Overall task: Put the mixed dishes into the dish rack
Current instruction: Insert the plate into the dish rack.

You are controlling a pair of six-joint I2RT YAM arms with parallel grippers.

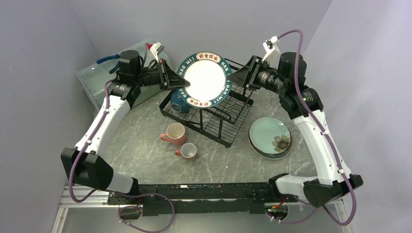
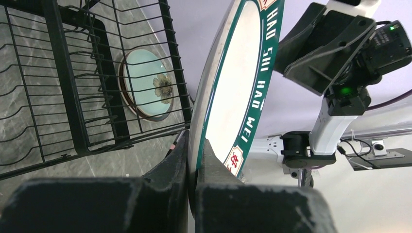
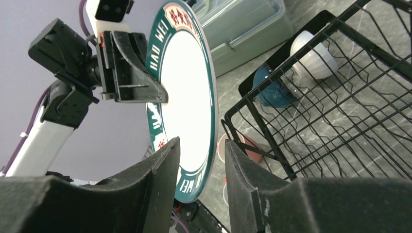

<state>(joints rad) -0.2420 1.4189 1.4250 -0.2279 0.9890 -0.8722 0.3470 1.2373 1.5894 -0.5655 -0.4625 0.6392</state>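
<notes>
Left tool (image 2: 196, 148) clenches lettered plate (image 1: 206, 80) over grey marbled tabletop (image 1: 141, 145), right tool (image 3: 201, 145) released.

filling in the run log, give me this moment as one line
lettered plate: upright, held over dish rack | left jaws: shut on its rim | right jaws: open astride opposite rim

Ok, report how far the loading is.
Done: a teal bowl and a white bowl sit in the dish rack. In hand: the left gripper is shut on the lettered plate above it; the right gripper stands open around its rim. Left: two pink mugs and the floral plate on the table.
</notes>
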